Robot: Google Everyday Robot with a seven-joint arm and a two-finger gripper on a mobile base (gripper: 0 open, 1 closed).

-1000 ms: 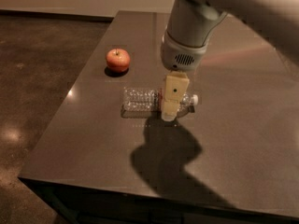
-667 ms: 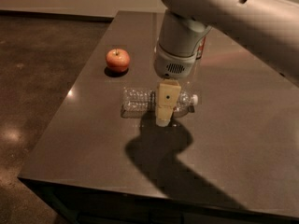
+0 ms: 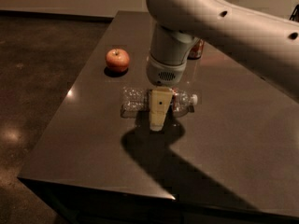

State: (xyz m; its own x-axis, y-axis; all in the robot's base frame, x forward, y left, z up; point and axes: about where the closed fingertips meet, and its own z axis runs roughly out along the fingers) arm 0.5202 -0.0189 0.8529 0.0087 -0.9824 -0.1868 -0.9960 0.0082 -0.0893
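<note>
The tool (image 3: 160, 110) hangs low over the dark worktop (image 3: 93, 139), set across the middle of a clear plastic bottle (image 3: 135, 101) that lies on its side. The tool's pale front part covers the bottle's midsection and hangs above the surface in front of it. Whether the tool is clamped on the bottle or only set about it, I cannot tell, because its far side is hidden behind the bottle and the wrist. The bottle lies near the centre of the worktop, its white cap (image 3: 194, 98) pointing toward the picture's right. A second ago the tool sat nearer the cap end and a little higher. Since then it has slid toward the picture's left and come down, so it now meets the bottle at about its middle. The bottle itself has not shifted. The red apple (image 3: 117, 59) also stays where it was, beyond the bottle and off toward the picture's left, well apart from the tool. The grey arm (image 3: 224, 22) has swung further across the top of the view and now covers more of the far worktop. A red can (image 3: 196, 50) shows partly behind its wrist. The arm's shadow (image 3: 159, 148) on the near side of the bottle has moved leftward with it.
</note>
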